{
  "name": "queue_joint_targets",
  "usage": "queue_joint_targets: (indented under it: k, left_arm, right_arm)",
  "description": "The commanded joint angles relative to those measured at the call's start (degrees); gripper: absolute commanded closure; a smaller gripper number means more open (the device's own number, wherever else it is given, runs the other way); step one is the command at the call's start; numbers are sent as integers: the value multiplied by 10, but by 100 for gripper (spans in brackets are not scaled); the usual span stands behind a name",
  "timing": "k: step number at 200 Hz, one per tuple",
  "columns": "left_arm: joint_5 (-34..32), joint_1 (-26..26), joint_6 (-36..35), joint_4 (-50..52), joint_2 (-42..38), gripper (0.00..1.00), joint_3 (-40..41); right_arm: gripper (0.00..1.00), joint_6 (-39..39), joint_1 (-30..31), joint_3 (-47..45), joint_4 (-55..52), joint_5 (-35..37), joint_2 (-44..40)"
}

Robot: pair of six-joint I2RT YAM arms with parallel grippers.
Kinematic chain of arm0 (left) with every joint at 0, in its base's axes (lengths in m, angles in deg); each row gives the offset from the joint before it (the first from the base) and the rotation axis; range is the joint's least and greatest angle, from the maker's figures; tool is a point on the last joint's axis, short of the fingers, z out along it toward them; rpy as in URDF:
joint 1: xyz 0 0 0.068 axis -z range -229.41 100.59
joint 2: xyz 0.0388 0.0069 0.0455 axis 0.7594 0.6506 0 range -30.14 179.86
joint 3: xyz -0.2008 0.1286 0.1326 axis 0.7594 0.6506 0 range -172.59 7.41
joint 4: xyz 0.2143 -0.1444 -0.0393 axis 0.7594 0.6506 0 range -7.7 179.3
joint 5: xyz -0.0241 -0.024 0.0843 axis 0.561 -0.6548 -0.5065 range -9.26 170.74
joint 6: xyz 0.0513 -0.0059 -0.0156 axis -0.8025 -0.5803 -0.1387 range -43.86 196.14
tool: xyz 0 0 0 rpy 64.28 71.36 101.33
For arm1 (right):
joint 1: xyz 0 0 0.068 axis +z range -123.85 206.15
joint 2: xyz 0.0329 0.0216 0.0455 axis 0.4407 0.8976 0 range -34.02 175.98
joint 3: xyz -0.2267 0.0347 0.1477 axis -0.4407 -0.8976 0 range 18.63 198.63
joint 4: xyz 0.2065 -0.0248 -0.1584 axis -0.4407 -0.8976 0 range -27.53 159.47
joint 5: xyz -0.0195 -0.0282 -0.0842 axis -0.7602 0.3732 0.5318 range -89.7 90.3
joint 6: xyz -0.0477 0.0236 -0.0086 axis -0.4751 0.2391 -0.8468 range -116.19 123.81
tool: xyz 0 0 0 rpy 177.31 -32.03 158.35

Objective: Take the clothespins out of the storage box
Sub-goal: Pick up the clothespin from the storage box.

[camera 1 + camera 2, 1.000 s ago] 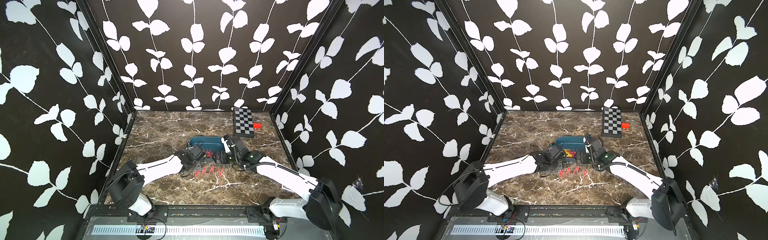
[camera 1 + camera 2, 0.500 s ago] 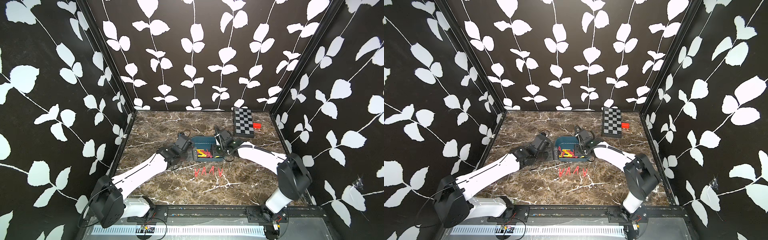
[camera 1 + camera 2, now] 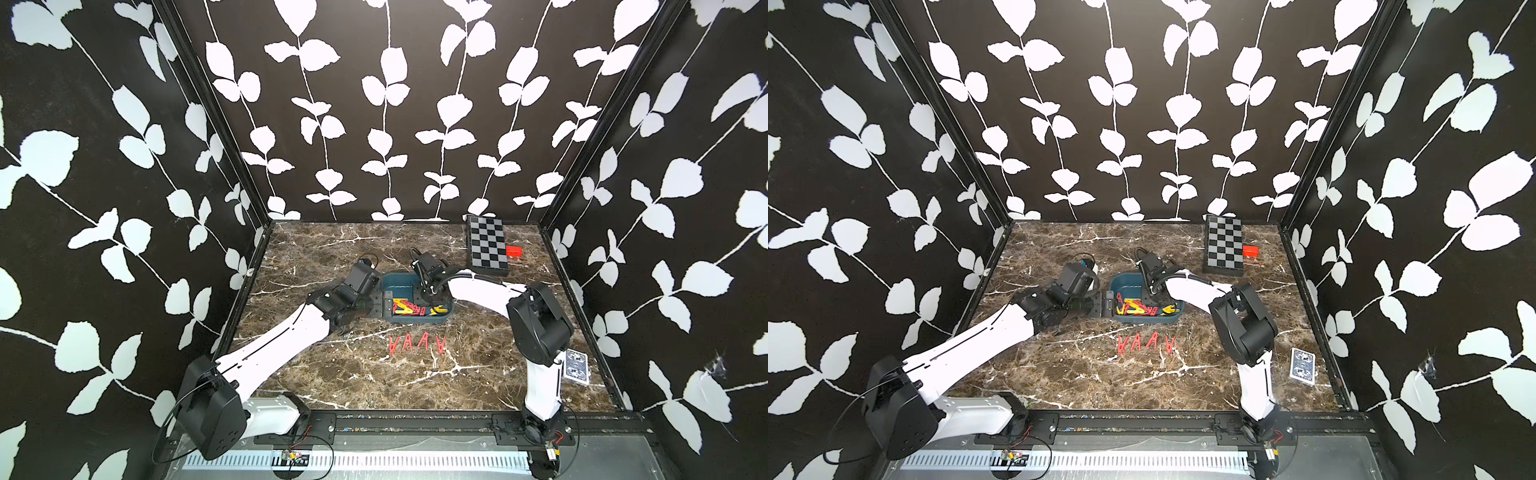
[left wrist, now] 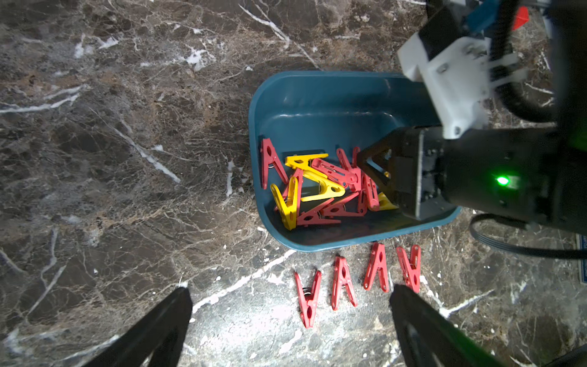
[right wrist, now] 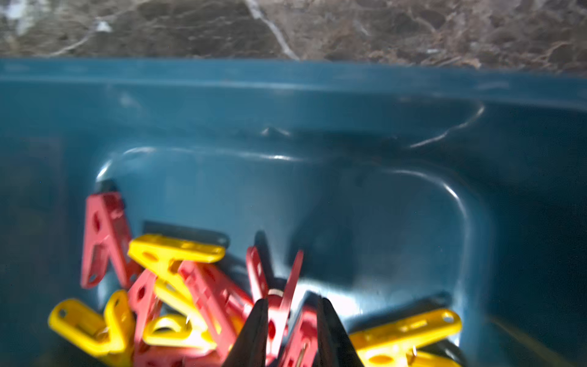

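The teal storage box [image 3: 399,281] sits mid-table and holds a heap of red and yellow clothespins [image 3: 409,308] at its near end. A row of several red clothespins [image 3: 415,344] lies on the marble just in front of it. My right gripper [image 5: 292,303] reaches down into the box, its jaws closed narrowly on an upright red clothespin [image 5: 279,305] in the heap. The left wrist view shows that gripper [image 4: 378,171] inside the storage box [image 4: 317,105]. My left gripper [image 4: 290,294] is open and empty, hovering beside the box's left wall [image 3: 1102,305].
A black-and-grey checkerboard box [image 3: 486,249] lies at the back right with a small red block [image 3: 514,251] beside it. A blue card deck [image 3: 577,366] lies near the right arm's base. Leaf-patterned walls enclose the marble table [image 3: 353,374].
Both grippers left the front row. The left one drew back to the box's left side and opened wide. The right one went into the box and closed on a red clothespin.
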Motion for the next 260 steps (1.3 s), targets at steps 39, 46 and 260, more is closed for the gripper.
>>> queue_joint_targets:
  k: [39, 46, 260]
  left_arm:
    - [16, -22, -32, 23, -13, 1, -14]
    - [16, -22, -33, 24, -14, 1, -14]
    - [148, -23, 8, -38, -24, 1, 25]
  right_arm:
    - [74, 26, -3, 32, -22, 1, 41]
    - [76, 27, -3, 33, -22, 1, 42]
    - [96, 51, -3, -117, -36, 48, -207]
